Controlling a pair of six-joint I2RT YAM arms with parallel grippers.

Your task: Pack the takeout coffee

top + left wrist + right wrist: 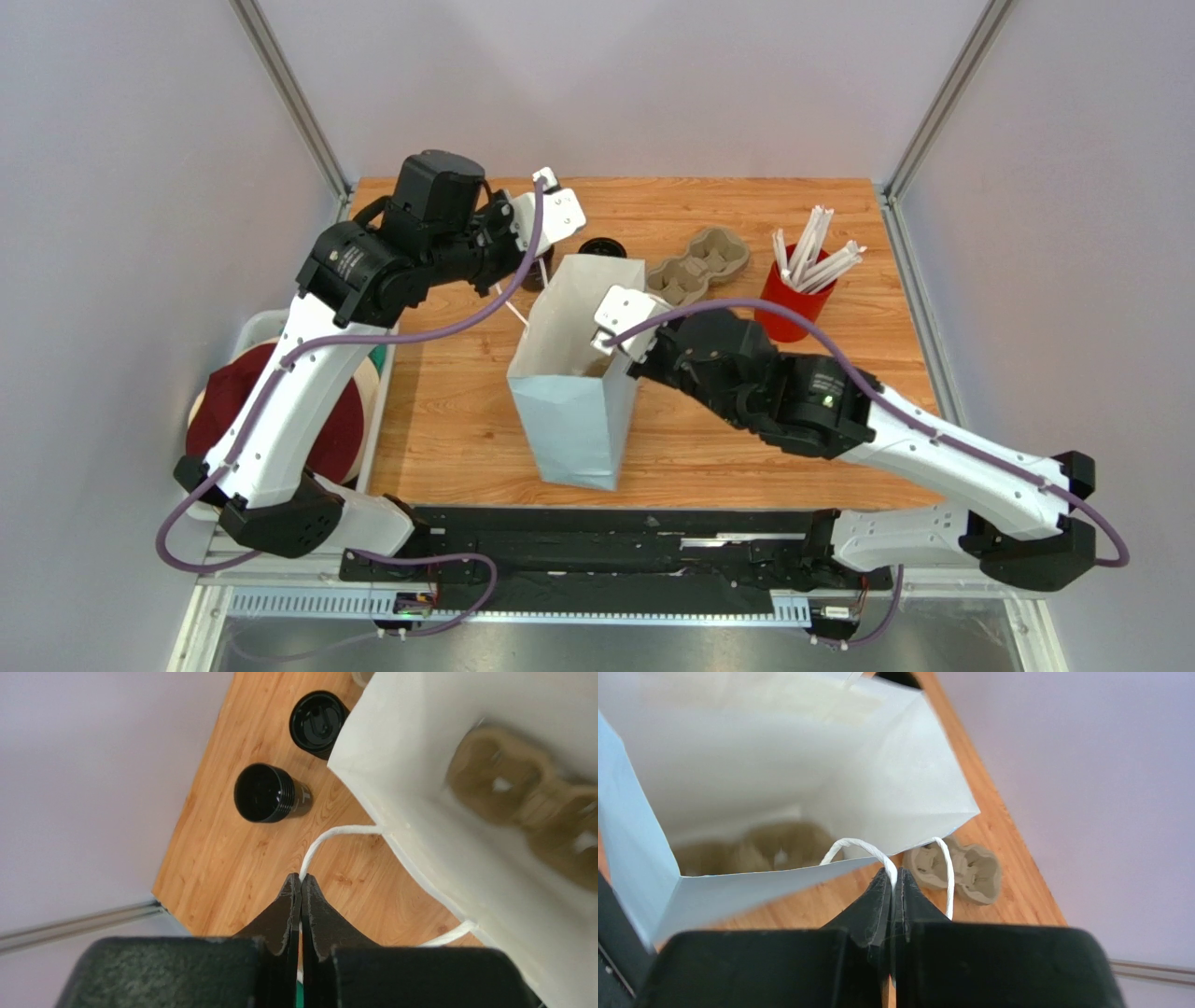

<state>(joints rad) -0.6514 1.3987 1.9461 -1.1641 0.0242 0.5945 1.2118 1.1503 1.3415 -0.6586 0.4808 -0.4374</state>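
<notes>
The white paper bag [575, 385] stands open mid-table. My left gripper [533, 266] is shut on its left string handle [337, 831], and the left wrist view shows the fingertips [301, 878] pinching the cord. My right gripper [615, 350] is shut on the right handle [857, 845], fingertips [893, 875] closed on the cord. The takeout coffee [319, 722], a black cup with its lid on, stands on the table behind the bag [603, 248]. A ribbed black stack of cups [267, 794] sits beside it. A blurred brown pulp shape [759, 854] shows low in the bag.
A brown pulp cup carrier [701, 266] lies behind the bag, to the right. A red cup of white straws [797, 301] stands at the back right. A dark red plate in a white bin [281, 406] sits off the table's left edge.
</notes>
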